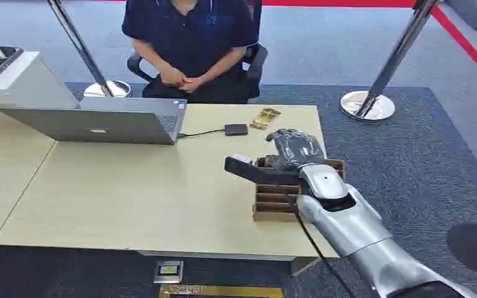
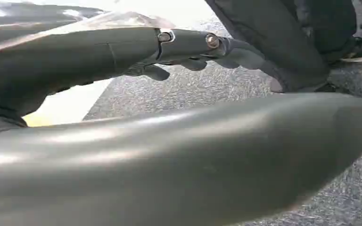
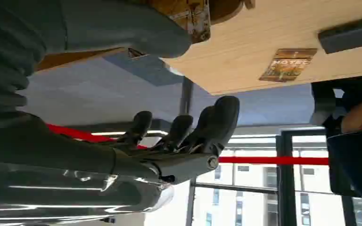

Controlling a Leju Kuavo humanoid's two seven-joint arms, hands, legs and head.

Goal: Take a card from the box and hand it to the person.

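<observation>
Right hand (image 1: 295, 149) hangs over the wooden box (image 1: 274, 202), fingers apart, holding nothing. It might bump the box and miss a card.

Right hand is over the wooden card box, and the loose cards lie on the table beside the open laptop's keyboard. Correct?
Not quite. The right hand is over the card box, but the head view shows the loose cards by the table's far edge, beyond the small black device, apart from the laptop.

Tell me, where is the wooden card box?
In the head view, the wooden box sits at the table's right near edge, under the right hand.
</observation>
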